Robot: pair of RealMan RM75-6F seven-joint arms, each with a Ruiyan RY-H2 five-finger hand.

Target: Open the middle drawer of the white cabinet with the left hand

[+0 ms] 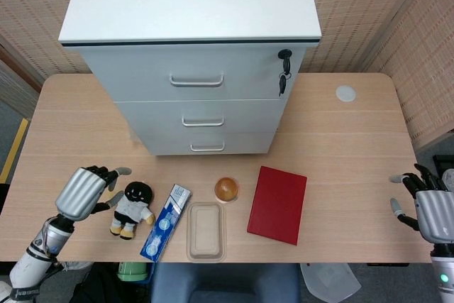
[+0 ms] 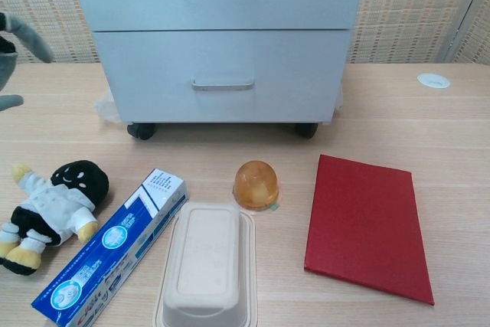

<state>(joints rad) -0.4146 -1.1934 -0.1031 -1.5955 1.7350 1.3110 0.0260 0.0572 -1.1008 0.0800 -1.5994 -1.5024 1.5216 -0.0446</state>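
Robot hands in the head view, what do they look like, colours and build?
Both the left hand and the right hand have a rounded silver-grey shell over the back, black segments at the finger bases and grey fingertips. The left wrist is a metallic cuff on a white forearm; a small green light glows below the right hand.

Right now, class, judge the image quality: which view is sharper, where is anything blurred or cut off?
Head view: even, soft lighting and sharp throughout, with faint shadows under the white cabinet. Chest view: table items crisp, but the left hand is blurred and cut by the frame edge; the cabinet's top is cropped.
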